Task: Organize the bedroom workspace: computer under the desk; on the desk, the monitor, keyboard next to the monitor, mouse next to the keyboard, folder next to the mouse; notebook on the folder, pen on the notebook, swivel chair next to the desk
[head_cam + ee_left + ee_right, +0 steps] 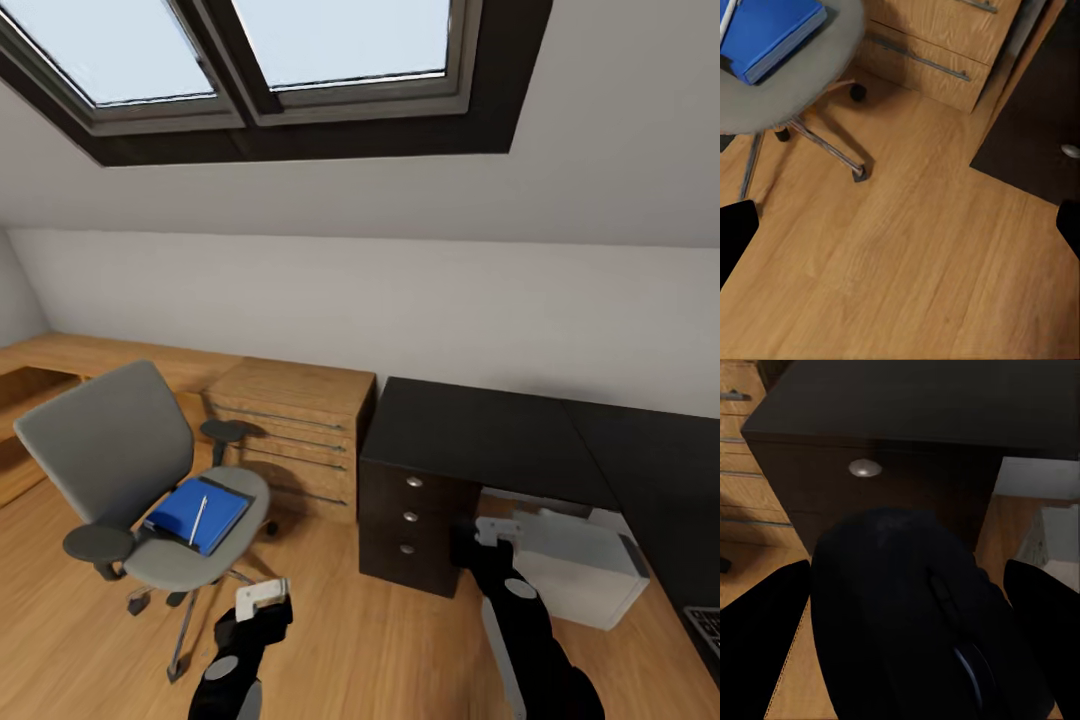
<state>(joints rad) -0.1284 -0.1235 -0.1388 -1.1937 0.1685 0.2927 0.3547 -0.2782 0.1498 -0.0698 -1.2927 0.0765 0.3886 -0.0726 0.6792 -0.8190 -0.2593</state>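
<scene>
The black mouse [922,622] sits grasped between the fingers of the right end effector [497,533], its long axis running along them, wheel end toward the camera. The black counter [480,430] lies just ahead and above, a keyboard on its top, so the right arm is the nearer. The left end effector [262,593] hangs released over the plank floor [907,262], near the swivel chair [110,440] carrying the blue folder [195,512].
</scene>
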